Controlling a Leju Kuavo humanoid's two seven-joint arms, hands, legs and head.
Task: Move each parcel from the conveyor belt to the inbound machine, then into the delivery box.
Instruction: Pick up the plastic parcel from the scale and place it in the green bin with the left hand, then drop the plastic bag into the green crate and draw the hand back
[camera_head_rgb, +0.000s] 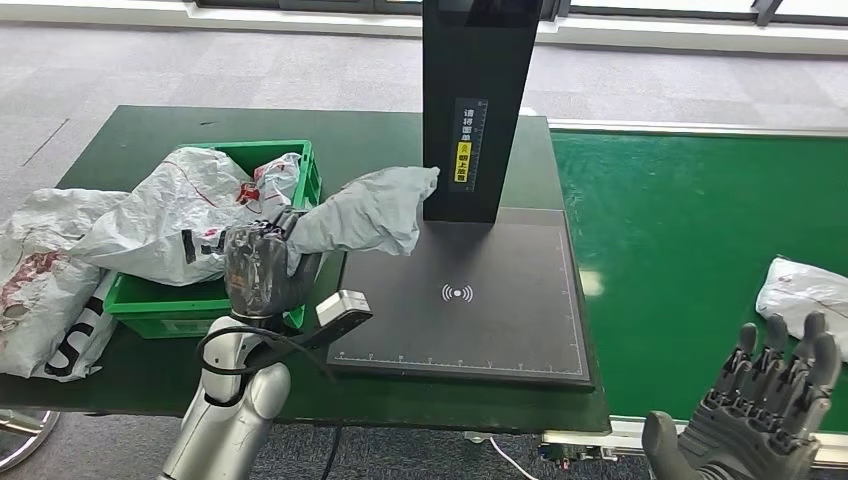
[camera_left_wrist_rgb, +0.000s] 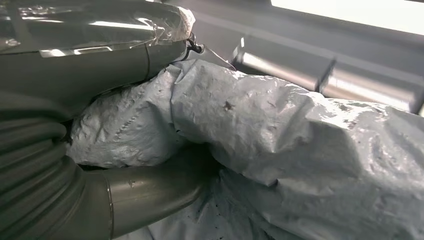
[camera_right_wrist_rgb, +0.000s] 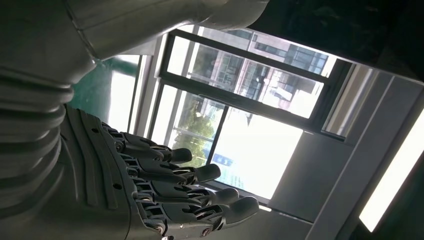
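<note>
The right hand (camera_right_wrist_rgb: 165, 200) is empty, its fingers (camera_right_wrist_rgb: 200, 174) straight and slightly apart, pointing toward 3 o'clock at a bright window (camera_right_wrist_rgb: 240, 110).

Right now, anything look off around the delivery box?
Yes. The green delivery box is overfull: a white parcel bulges over its rim, and another bag lies outside on the table. The left hand holds a grey parcel.
</note>
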